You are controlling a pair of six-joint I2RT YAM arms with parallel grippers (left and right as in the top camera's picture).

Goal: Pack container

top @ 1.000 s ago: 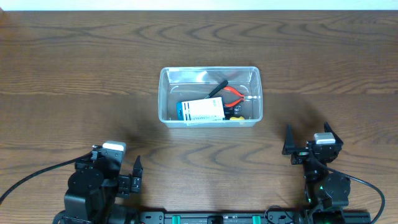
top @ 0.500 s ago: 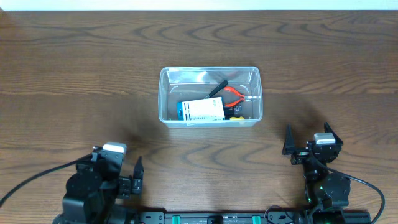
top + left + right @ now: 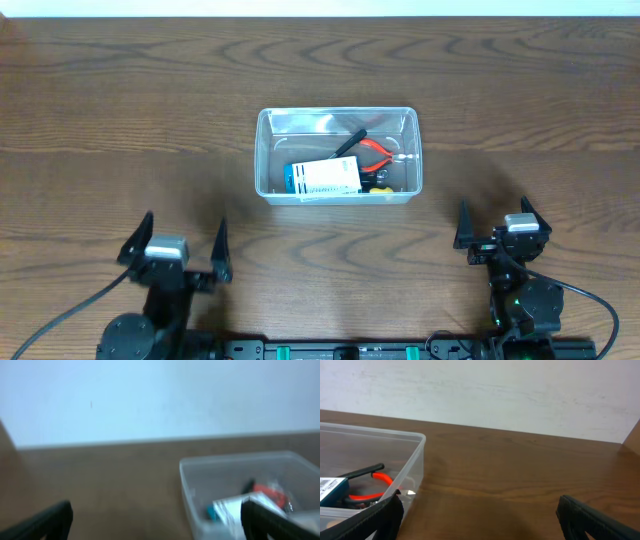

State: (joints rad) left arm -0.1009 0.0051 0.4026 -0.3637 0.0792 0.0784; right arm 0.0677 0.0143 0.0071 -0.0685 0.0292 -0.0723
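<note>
Clear container (image 3: 310, 125), long axis left-right (rim up), left pincer (image 3: 185, 222) spread wide, right pincer (image 3: 495, 207) spread wide

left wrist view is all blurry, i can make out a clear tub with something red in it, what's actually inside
observer: The container holds a blue-and-white box, a red-handled tool and a small yellow item against the near wall.
operator: which side is the box on
observer: It lies in the near left part of the container, with the red-handled tool to its right, toward the far right corner.
operator: is the right end effector close to the tub
observer: No. The right end effector is open and holding nothing, down by the table's near edge and well apart from the container.
</note>
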